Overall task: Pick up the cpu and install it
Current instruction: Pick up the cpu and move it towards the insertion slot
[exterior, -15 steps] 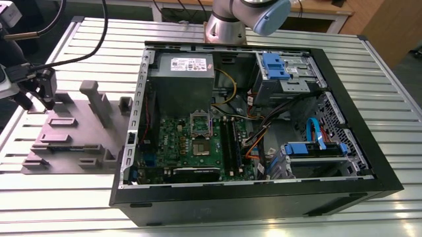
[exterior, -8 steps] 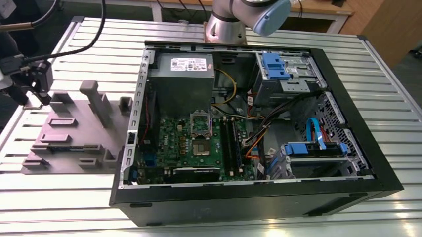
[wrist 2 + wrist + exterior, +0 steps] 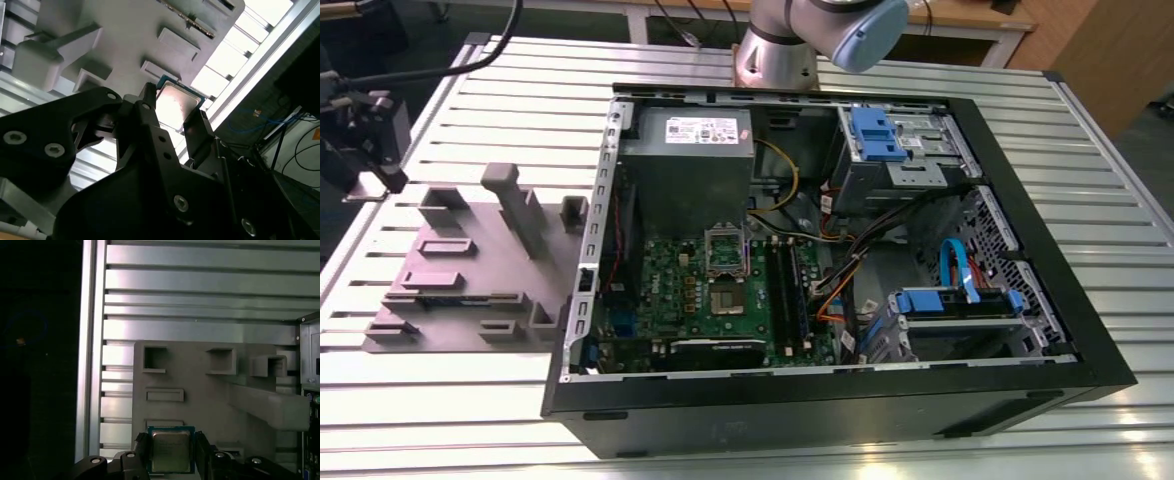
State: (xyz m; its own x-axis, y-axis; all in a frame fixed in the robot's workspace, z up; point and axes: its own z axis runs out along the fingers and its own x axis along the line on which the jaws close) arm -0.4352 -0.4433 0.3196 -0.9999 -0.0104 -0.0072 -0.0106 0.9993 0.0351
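The cpu [image 3: 171, 451], a small square chip with a pale metal top and a green rim, sits between the two black fingertips [image 3: 142, 452] of my gripper [image 3: 172, 454], which is shut on it. The second wrist view shows the same cpu [image 3: 176, 106] clamped between the fingers [image 3: 148, 107], held above the grey plastic tray [image 3: 125, 30]. In the exterior view the gripper [image 3: 374, 170] hangs at the exterior view's left, by the tray's [image 3: 467, 270] far corner. The green motherboard [image 3: 700, 305] lies inside the open computer case, with its metal socket frame [image 3: 724, 250] near the middle.
The open black computer case [image 3: 854, 400] fills the middle of the slatted metal table [image 3: 440, 400]. It holds a power supply [image 3: 687, 150], drive bays with blue parts [image 3: 878, 135] and loose cables [image 3: 854, 270]. Raised blocks [image 3: 500, 190] stand on the tray. The arm's base [image 3: 781, 45] is behind the case.
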